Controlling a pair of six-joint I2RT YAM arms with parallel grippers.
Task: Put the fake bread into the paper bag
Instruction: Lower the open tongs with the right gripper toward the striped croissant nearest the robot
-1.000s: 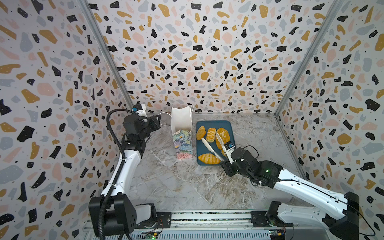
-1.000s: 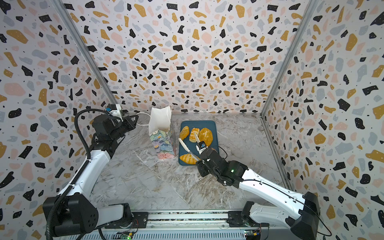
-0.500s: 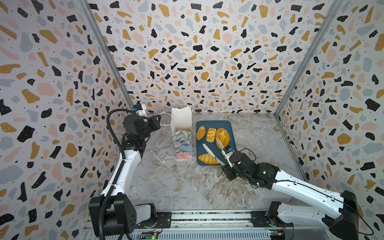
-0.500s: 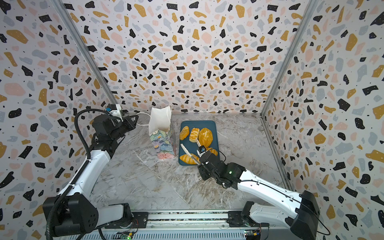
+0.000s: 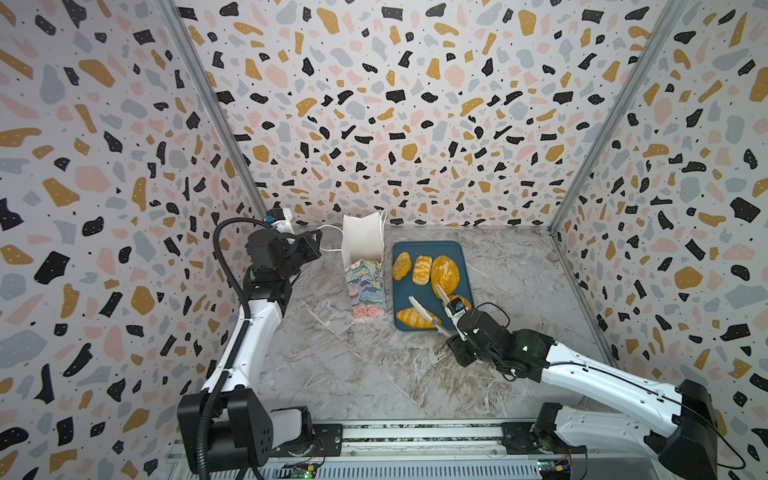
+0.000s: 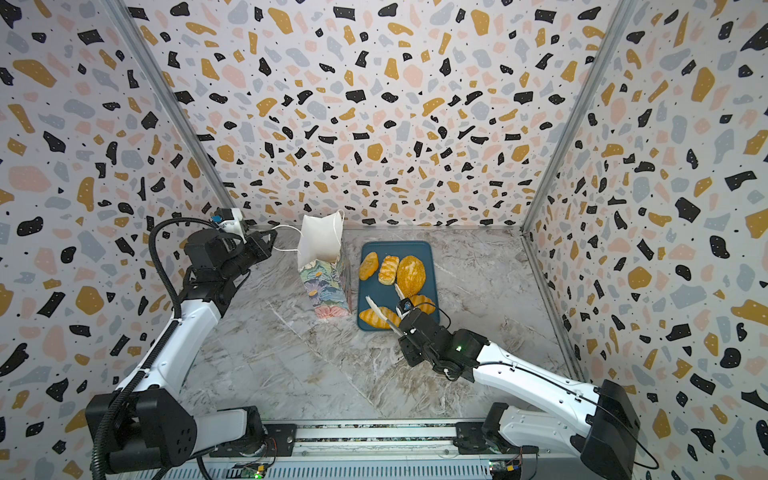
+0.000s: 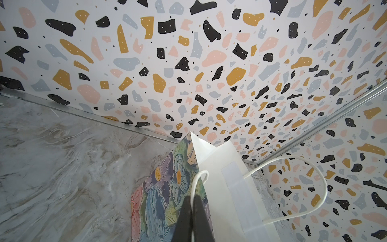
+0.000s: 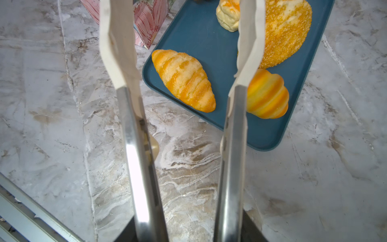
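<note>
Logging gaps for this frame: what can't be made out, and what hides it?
Paper bag contents: in both top views its white inner wall hides the bottom, so whatever is inside is unseen.
Ridged roll: partly behind the tongs in both top views.
Plaited pastry: cut off by the right wrist view's edge.
Right gripper: its fingers are too small and dark in both top views.

I counted one tray (image 5: 432,249) with five pieces on it: one loaf (image 5: 444,274), one plait (image 5: 421,270), one small roll (image 5: 401,266) and two ridged rolls (image 8: 184,80) (image 8: 267,94). I also saw one bag (image 5: 365,286), two handles (image 7: 322,184) (image 7: 196,178), one tongs (image 8: 134,125) and two arms (image 5: 249,332) (image 5: 602,382).
</note>
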